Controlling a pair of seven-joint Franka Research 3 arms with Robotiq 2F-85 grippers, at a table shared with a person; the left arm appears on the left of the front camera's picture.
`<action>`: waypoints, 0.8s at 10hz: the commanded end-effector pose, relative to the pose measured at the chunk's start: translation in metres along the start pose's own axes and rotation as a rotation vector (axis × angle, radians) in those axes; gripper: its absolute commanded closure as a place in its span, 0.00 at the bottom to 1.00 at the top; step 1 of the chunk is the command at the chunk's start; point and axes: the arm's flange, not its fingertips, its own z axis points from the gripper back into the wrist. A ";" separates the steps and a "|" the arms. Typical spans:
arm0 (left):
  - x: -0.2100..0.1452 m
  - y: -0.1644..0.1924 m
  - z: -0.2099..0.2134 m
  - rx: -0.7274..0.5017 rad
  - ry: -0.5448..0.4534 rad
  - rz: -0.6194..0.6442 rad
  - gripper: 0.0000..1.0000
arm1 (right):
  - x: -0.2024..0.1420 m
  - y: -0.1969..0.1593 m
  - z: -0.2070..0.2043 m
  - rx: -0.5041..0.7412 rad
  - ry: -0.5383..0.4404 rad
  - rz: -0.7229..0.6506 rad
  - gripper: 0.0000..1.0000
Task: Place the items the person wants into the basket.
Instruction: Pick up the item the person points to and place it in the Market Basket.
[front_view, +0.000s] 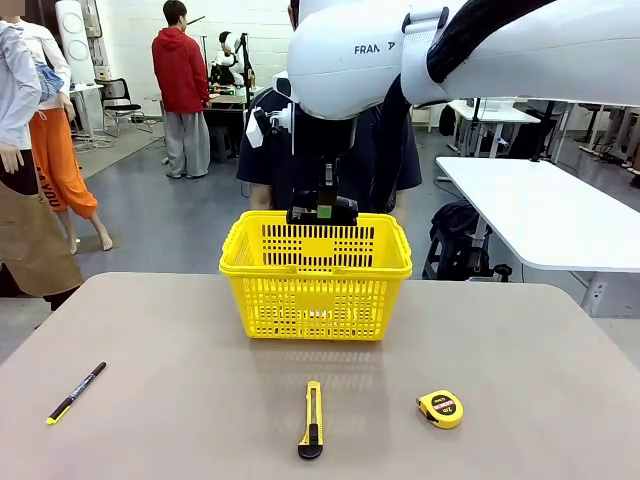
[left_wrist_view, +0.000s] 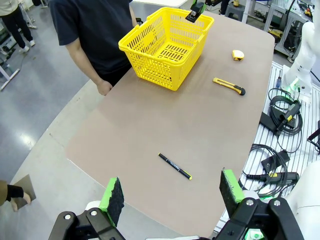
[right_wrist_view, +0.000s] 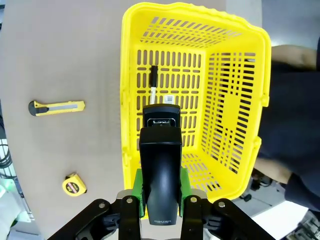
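Observation:
My right gripper (front_view: 322, 207) hangs over the yellow basket (front_view: 315, 300), shut on a black stapler (front_view: 322, 213). In the right wrist view the stapler (right_wrist_view: 160, 165) sits between the green pads (right_wrist_view: 184, 186), above the basket (right_wrist_view: 128, 100). Inside on the basket floor lies a white marker with a black cap (right_wrist_view: 153, 82). The yellow-and-black tape measure (front_view: 440, 408) rests on the table at the front right. My left gripper (left_wrist_view: 171, 192) is open and holds nothing, high above the table's near left end. The person (left_wrist_view: 95, 35) in a black T-shirt stands behind the basket.
A yellow utility knife (front_view: 313, 420) lies in front of the basket, near the table's front edge. A slim black pen with a yellow tip (front_view: 76, 392) lies at the front left. Other people stand far back on the left, and a white table (front_view: 545, 215) stands to the right.

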 end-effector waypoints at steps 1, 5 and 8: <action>0.000 -0.001 0.000 0.002 -0.007 -0.005 0.00 | 0.000 0.000 0.000 0.000 0.000 0.002 0.68; 0.000 -0.001 0.000 0.002 -0.007 -0.005 0.00 | -0.028 -0.048 -0.030 0.159 -0.170 0.128 0.68; 0.000 -0.001 0.000 0.002 -0.007 -0.005 0.00 | -0.034 -0.065 -0.062 0.233 -0.138 0.119 0.68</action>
